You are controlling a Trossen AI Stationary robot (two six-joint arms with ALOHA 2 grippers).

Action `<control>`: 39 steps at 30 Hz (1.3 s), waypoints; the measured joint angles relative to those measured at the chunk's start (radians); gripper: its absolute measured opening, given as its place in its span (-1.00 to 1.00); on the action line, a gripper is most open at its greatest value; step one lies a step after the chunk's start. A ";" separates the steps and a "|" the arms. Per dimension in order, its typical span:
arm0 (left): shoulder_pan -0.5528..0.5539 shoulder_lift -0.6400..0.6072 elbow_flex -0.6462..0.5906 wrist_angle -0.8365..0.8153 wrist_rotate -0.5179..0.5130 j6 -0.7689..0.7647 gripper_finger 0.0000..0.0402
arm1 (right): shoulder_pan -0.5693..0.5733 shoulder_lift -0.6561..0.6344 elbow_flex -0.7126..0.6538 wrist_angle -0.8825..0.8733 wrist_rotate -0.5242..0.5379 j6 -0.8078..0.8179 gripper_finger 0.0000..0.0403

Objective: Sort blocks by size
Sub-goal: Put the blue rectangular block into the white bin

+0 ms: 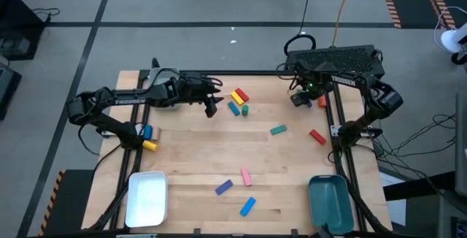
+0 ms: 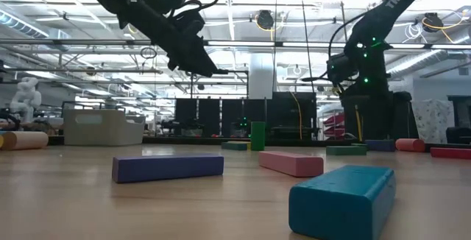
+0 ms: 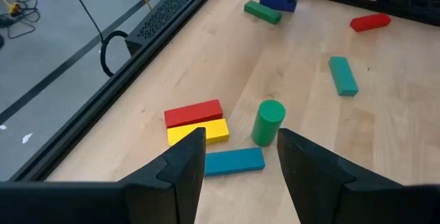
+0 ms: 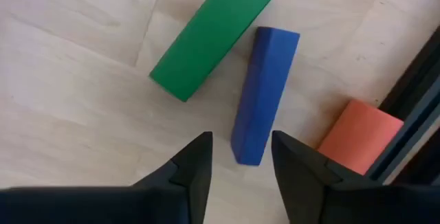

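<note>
**A:** Item one, your left gripper (image 1: pixel 211 109). Where does it stand?

**B:** You have it hanging above the table toward 11 o'clock in the high view, just left of a cluster: red bar (image 3: pixel 193 113), yellow bar (image 3: pixel 199 133), light-blue bar (image 3: pixel 234 161) and an upright green cylinder (image 3: pixel 267 121). Its wrist view shows the fingers (image 3: pixel 181 169) spread with nothing between them. The high view alone cannot show you that.

**A:** Item two, the right gripper (image 1: pixel 300 97)?

**B:** You see it at 1 o'clock, by the far right frame rail. The high view hides what lies beneath it. Its wrist view lists a dark-blue bar (image 4: pixel 265 93) straight ahead of the fingers (image 4: pixel 196 165), a green bar (image 4: pixel 214 35) close beside it, and an orange block (image 4: pixel 359 145) against the rail. The fingers stand apart, gripping nothing.

**A:** Item three, loose stock?

**B:** From above you can count a teal bar (image 1: pixel 278 129) and a red bar (image 1: pixel 317 136) around 3 o'clock; a purple bar (image 1: pixel 223 187), pink bar (image 1: pixel 246 176) and blue bar (image 1: pixel 248 206) near 6. A yellow cylinder (image 1: pixel 149 145) and a blue piece (image 1: pixel 147 131) lie at 9, by the left arm.

**A:** Trays?

**B:** White tray (image 1: pixel 147 198) at 7 o'clock, teal tray (image 1: pixel 330 201) at 5; you can see no blocks in either. The low view misses both trays.
</note>
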 joint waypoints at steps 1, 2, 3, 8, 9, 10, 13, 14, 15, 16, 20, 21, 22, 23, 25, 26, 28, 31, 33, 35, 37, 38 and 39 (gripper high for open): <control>0.000 0.000 0.000 0.000 0.000 0.000 -0.09 | -0.006 0.010 0.000 0.003 -0.009 -0.001 -0.36; 0.000 0.000 0.000 0.000 0.000 0.000 -0.09 | -0.010 0.022 0.000 0.001 -0.016 -0.003 -0.37; 0.000 0.000 0.000 0.000 -0.001 -0.001 -0.09 | -0.013 0.036 0.000 -0.002 -0.015 -0.003 -0.38; 0.000 0.000 0.000 -0.001 -0.001 -0.025 -0.09 | -0.013 0.110 -0.001 0.006 -0.013 -0.002 -0.37; 0.000 0.000 0.000 -0.002 -0.001 -0.025 -0.09 | -0.012 0.118 0.003 0.002 -0.008 0.002 -0.37; 0.000 0.000 0.000 -0.004 -0.001 -0.025 -0.09 | -0.011 0.121 0.006 -0.002 -0.005 0.002 -0.37; 0.000 0.000 0.000 -0.005 -0.002 -0.025 -0.09 | -0.011 0.122 0.011 0.002 -0.010 0.001 -0.46; 0.000 0.000 0.000 -0.005 -0.002 -0.026 -0.09 | -0.011 0.122 0.011 -0.001 -0.010 0.000 -0.51; 0.000 0.000 0.000 -0.005 -0.002 -0.026 -0.09 | -0.011 0.122 0.011 -0.002 -0.011 -0.005 -0.59; -0.001 0.000 0.000 -0.005 -0.002 -0.026 -0.09 | -0.011 0.122 0.011 -0.002 -0.011 -0.011 -0.67; -0.021 0.000 0.000 -0.003 -0.003 -0.026 -0.09 | -0.005 0.117 0.012 0.001 -0.010 -0.035 -0.86; -0.029 0.000 0.000 -0.001 -0.003 -0.025 -0.09 | 0.000 0.111 0.011 0.007 -0.010 -0.041 -0.86; -0.037 0.000 0.000 -0.001 -0.003 -0.022 -0.09 | 0.008 0.101 0.011 0.014 -0.010 -0.044 -0.86; -0.044 0.000 0.000 -0.001 -0.003 -0.017 -0.09 | 0.019 0.087 0.011 0.018 -0.010 -0.044 -0.86; -0.063 0.000 0.000 0.001 -0.003 0.006 -0.09 | 0.045 0.050 0.011 0.018 -0.011 -0.045 -0.86; -0.072 0.000 0.000 0.003 -0.003 0.019 -0.09 | 0.062 0.028 0.011 0.018 -0.011 -0.049 -0.86; -0.094 0.000 0.000 0.016 -0.004 0.032 -0.09 | 0.106 -0.024 0.011 0.018 -0.010 -0.056 -0.86; -0.129 0.000 0.000 0.057 -0.003 0.057 -0.09 | 0.194 -0.108 0.011 0.021 -0.011 -0.065 -0.86; -0.151 0.000 0.000 0.079 -0.003 0.078 -0.09 | 0.267 -0.163 0.011 0.035 -0.011 -0.064 -0.86; -0.169 0.000 0.000 0.104 -0.003 0.087 -0.09 | 0.347 -0.209 0.011 0.060 -0.012 -0.044 -0.86; -0.181 0.000 0.000 0.122 -0.001 0.091 -0.09 | 0.429 -0.242 0.011 0.099 -0.012 -0.023 -0.86; -0.186 0.000 0.000 0.123 0.000 0.100 -0.09 | 0.470 -0.254 0.011 0.123 -0.012 -0.017 -0.86; -0.193 0.000 0.000 0.123 0.000 0.110 -0.09 | 0.512 -0.265 0.011 0.150 -0.011 -0.016 -0.86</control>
